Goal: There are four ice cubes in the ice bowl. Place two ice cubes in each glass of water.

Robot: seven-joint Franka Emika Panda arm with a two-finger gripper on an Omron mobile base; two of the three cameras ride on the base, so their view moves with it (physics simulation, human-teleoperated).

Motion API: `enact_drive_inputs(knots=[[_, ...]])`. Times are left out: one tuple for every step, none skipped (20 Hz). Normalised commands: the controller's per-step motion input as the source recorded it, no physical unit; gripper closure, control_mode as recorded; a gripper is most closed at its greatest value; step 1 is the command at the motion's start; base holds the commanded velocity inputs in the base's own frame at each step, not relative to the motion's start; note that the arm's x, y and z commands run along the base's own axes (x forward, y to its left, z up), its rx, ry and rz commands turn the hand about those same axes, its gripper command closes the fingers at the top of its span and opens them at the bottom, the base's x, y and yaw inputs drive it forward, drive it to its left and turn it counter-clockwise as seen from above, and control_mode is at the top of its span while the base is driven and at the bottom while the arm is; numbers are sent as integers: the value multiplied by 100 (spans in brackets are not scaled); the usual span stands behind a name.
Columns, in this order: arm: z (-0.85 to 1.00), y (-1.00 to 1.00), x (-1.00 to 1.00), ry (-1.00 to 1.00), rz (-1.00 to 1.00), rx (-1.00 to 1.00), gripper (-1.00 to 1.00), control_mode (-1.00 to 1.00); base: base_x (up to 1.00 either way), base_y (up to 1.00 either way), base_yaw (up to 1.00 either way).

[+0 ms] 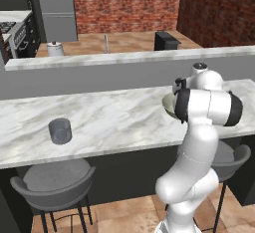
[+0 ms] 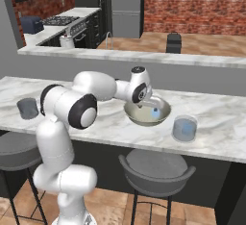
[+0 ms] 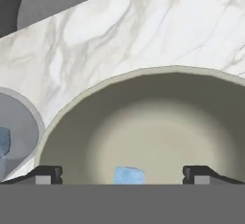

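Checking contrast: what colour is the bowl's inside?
Pale beige inside the wide round bowl, clearest in the hand view.

A rendered home kitchen. A marble counter (image 1: 114, 112) with grey stools (image 1: 54, 182) runs beneath the open jaws; beyond them stand a brick wall (image 1: 124, 3), a fridge (image 2: 126, 7), a stove (image 2: 60, 21), a toaster (image 2: 31, 24) and a sink tap (image 1: 105, 43).

Wide grey-beige ice bowl (image 2: 144, 118) upright on marble, centre-right of the right base view, one pale-blue ice cube (image 2: 155, 113) inside toward its right. Translucent tumbler (image 2: 184, 128) just right of bowl, bluish inside. Second tumbler (image 1: 60, 130) far off, left-centre of left base view, upright.
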Motion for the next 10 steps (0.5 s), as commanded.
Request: enact_drive_inputs(knots=[[-33,-25,3,0,0,2,-100,-100,0,0,0],[-35,-21,4,0,0,1,-100,-100,0,0,0],[-31,-20,5,0,0,2,-100,-100,0,0,0],[-26,-18,8,0,0,2,-100,-100,0,0,0],[-21,-10,9,0,0,2,-100,-100,0,0,0],[-18,-1,10,0,0,1,-100,-100,0,0,0],[-16,0,12,0,0,1,-100,-100,0,0,0],[-20,0,14,0,0,0,-100,-100,0,0,0],[-27,0,20,0,0,0,-100,-100,0,0,0],[-30,0,28,0,0,0,-100,-100,0,0,0]])
